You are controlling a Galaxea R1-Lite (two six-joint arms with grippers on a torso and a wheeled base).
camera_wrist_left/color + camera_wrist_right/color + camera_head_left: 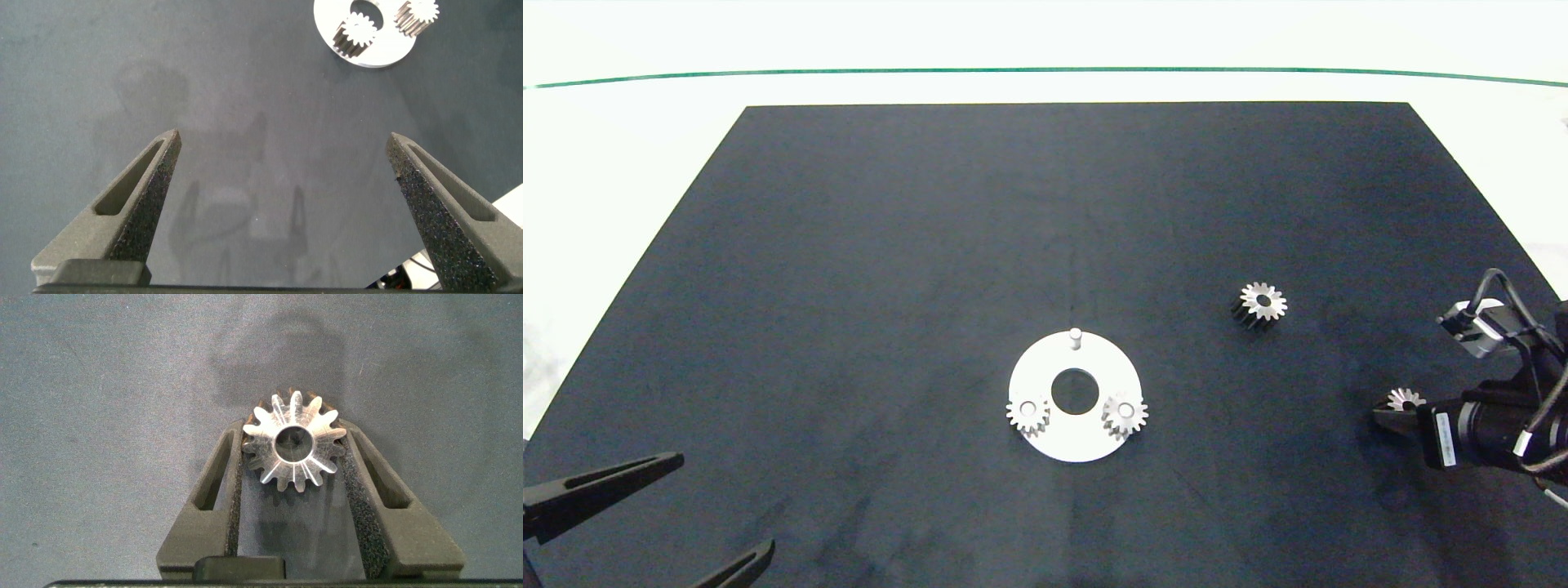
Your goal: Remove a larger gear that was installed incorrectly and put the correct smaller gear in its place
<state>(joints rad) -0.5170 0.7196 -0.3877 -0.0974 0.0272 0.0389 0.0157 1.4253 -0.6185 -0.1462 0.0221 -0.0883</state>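
Fingers of the right gripper (1390,415) pinch the smaller gear (1405,399) right of the white disc (1075,441); the larger gear (1261,305) lies between. Left gripper (282,200): fingers spread, at the mat's near left corner. Right wrist: pads clamp the gear's (292,443) teeth.

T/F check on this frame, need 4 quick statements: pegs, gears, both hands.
1. The top peg on the white disc is bare. True.
2. The larger gear sits on the disc. False: it lies on the black mat, right of the disc.
3. The right hand is closed on the smaller gear. True.
4. The left hand grips a gear. False: it is open, holding nothing, at the mat's near left corner.
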